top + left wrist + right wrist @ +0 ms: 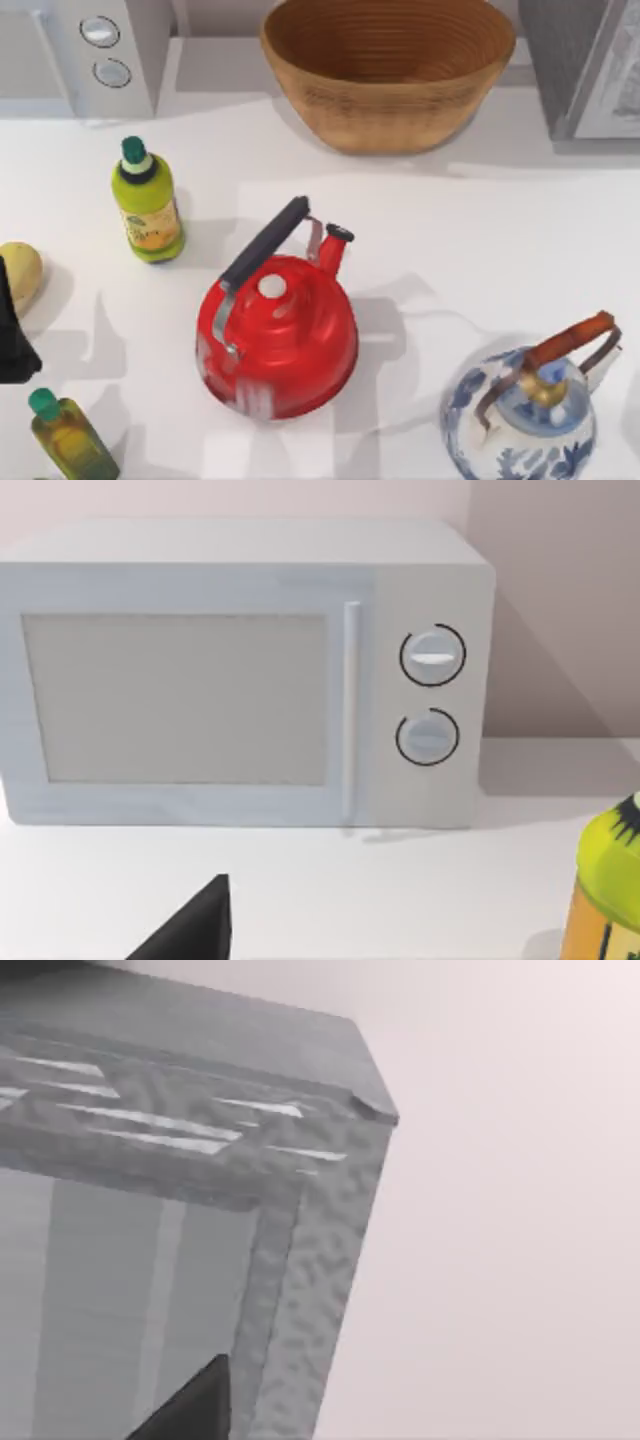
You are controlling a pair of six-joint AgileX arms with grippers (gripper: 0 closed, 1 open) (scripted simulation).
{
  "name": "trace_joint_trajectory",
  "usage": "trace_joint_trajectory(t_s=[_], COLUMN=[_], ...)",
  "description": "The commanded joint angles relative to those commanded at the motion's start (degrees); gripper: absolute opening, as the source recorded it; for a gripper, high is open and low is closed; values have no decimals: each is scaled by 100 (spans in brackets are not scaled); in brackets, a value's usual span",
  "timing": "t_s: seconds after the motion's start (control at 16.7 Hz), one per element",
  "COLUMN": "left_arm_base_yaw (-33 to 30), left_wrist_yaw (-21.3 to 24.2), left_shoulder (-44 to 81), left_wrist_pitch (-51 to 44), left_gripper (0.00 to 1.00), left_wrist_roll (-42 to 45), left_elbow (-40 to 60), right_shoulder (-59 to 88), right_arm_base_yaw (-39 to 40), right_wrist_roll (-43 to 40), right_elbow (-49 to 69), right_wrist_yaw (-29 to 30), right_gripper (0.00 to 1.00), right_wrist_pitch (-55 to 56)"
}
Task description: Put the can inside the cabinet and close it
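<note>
At the far right corner of the table (480,230) stands the cabinet (570,60), a grey box cut off by the edge of the top view, with a pale grey-framed panel on its right. Whether that door is ajar or closed is hard to judge from this angle. The right wrist view looks up at the cabinet's upper corner (330,1160): a dimpled grey frame around a smooth pale panel, against a plain wall. A dark wedge of the right gripper (195,1405) sits low in that picture, and I cannot tell whether it is clenched or released.

Across the table, the left arm (12,335) is a dark shape at the left edge, just beside a yellowish rounded object (20,272) — possibly a fruit. The left wrist view faces a white microwave (240,670) with two round knobs (432,656), its door shut. A yellow-green bottle (605,890) stands near it. A dark sliver of the left gripper (195,925) shows there, its state likewise impossible to tell.

From above, the microwave (110,50) is at the far left corner and a woven basket (388,70) sits between it and the cabinet. The green-capped bottle (147,200) stands upright in front of the microwave. A red kettle (278,335) with a black handle sits mid-table, well apart from a blue-and-white kettle (525,415) at the near right. A second bottle (70,435) leans at the near left corner.
</note>
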Motion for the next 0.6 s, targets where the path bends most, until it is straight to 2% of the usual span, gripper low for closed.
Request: trace_joint_trajectory(t_s=[0.3,0.6], left_arm_base_yaw=[0,0], left_wrist_yaw=[0,0], left_shoulder=[0,0], left_wrist_pitch=[0,0], left_gripper=[100,100], left_wrist_roll=[0,0], left_elbow=[0,0], right_shoulder=[-38,-89], right_arm_base_yaw=[8,112], right_wrist_roll=[502,852], right_elbow=[1740,2300], right_wrist_yaw=[-86,-39], right_gripper=[100,100], right_wrist_pitch=[-1823,-2797])
